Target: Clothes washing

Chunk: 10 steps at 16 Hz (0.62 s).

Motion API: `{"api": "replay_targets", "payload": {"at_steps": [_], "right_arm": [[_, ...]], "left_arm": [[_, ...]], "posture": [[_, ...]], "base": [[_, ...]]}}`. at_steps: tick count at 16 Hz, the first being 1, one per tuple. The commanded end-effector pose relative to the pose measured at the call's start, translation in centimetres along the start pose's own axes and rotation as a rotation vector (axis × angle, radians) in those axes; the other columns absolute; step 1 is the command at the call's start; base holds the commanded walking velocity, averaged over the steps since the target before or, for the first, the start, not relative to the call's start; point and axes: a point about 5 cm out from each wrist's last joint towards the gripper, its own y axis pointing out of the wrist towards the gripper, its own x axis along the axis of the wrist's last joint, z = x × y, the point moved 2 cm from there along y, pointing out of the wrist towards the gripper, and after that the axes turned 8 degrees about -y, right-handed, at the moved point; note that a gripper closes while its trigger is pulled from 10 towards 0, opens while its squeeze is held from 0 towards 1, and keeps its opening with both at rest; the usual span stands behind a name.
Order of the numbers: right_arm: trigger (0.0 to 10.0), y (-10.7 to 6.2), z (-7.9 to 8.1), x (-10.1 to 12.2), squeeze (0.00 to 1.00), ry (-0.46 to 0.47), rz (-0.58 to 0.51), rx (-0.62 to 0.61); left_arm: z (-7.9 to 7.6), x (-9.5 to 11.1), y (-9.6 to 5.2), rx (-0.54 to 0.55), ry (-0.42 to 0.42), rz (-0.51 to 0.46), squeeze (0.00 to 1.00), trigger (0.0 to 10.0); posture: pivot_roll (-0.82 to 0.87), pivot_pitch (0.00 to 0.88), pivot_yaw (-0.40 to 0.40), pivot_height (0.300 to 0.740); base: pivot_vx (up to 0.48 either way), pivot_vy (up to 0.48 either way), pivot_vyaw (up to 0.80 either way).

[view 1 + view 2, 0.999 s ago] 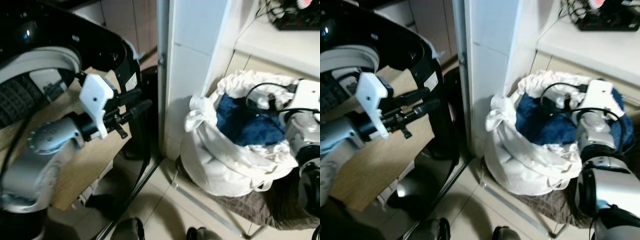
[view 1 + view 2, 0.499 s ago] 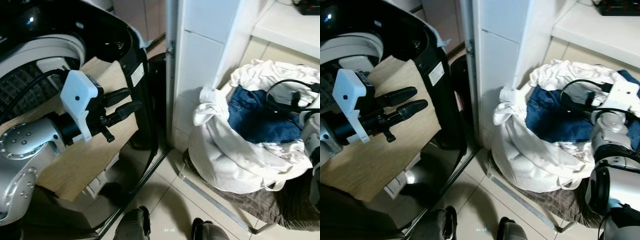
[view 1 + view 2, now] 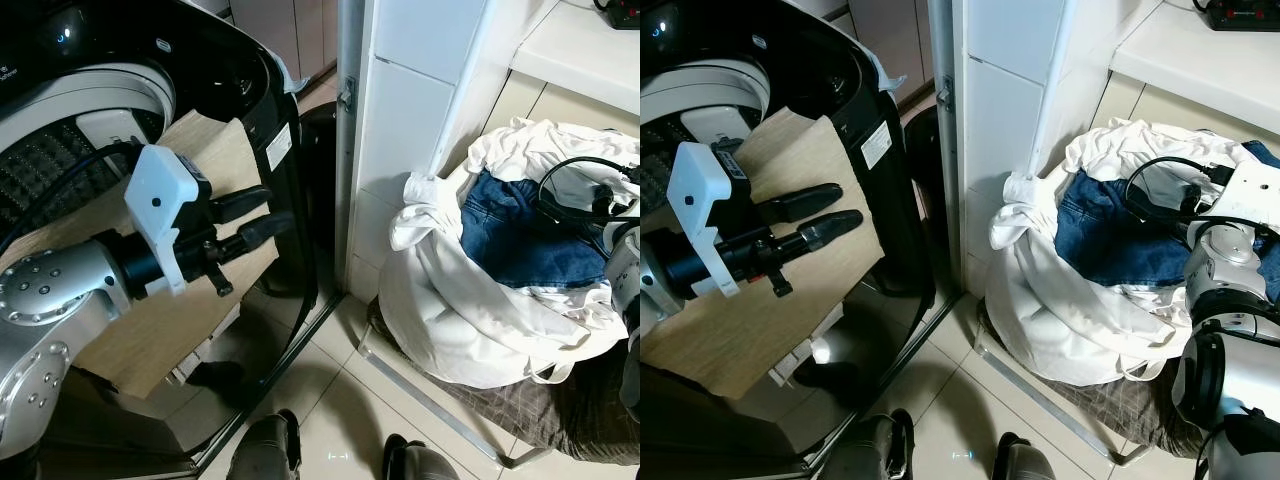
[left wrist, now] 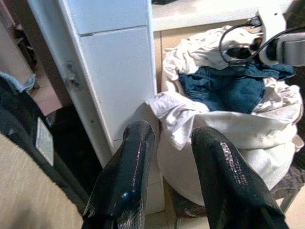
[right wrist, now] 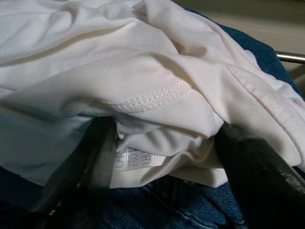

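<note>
**Right gripper reaches into the laundry bag while the left waits by the washer**

Fingers (image 5: pixel 93 167) of the right gripper (image 5: pixel 167 157) stand well apart, one on each side of a bunched fold of white garment (image 5: pixel 157 95), with its sewn hem and care label sitting between them. They straddle the cloth but have not yet closed on it; my reading is that the spread is set wide so that a thick handful can be taken in one pinch. Blue denim (image 5: pixel 190 210) lies just beneath the white fold.

Using the white laundry bag (image 3: pixel 1070 310) as the landmark: it sits above the tiled floor, slumped on a brown-covered seat with a metal frame, against the foot of a white tiled pillar (image 3: pixel 1010 120). Its mouth gapes upward, which leaves the clothes easy to reach from above. Jeans (image 3: pixel 1110 235) fill the middle of the opening, white clothes (image 3: pixel 1140 140) heap at the far rim, and the right arm comes in over the bag's right side.

On the other side of the pillar from the bag stands the black top-loading washing machine (image 3: pixel 200 60), its drum open. The left gripper (image 3: pixel 255 217) hangs in front of it, fingers (image 4: pixel 128 167) slightly parted and holding nothing, pointing towards the bag, probably kept ready to help carry clothes across.
</note>
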Motion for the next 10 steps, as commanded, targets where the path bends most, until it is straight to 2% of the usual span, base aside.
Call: {"api": "replay_targets", "payload": {"at_steps": [1, 4, 6, 10], "right_arm": [[0.0, 0.1, -0.1, 0.5, 0.00, 0.000, -0.004, -0.001], [0.0, 0.1, -0.2, 0.6, 0.00, -0.002, -0.007, 0.000], [0.0, 0.2, -0.3, 0.8, 0.00, 0.005, -0.010, -0.002], [0.0, 0.2, -0.5, 0.8, 0.00, 0.023, -0.007, -0.007]], "left_arm": [[-0.6, 0.0, 0.0, -0.031, -0.011, 0.006, 0.00, 10.0], [-1.1, 0.1, 0.1, -0.067, -0.039, -0.012, 0.00, 10.0], [-3.9, -0.2, -0.2, -0.265, -0.126, 0.007, 0.00, 10.0], [-3.7, -0.6, 0.1, -0.240, -0.127, 0.021, 0.00, 10.0]], "posture": [[0.32, 0.208, 0.065, 0.740], [0.31, 0.204, 0.062, 0.740], [0.30, 0.201, 0.056, 0.740], [0.29, 0.203, 0.052, 0.740]], "base": [[0.000, 0.000, 0.00], [0.000, 0.000, 0.00], [0.000, 0.000, 0.00], [0.000, 0.000, 0.00]]}}
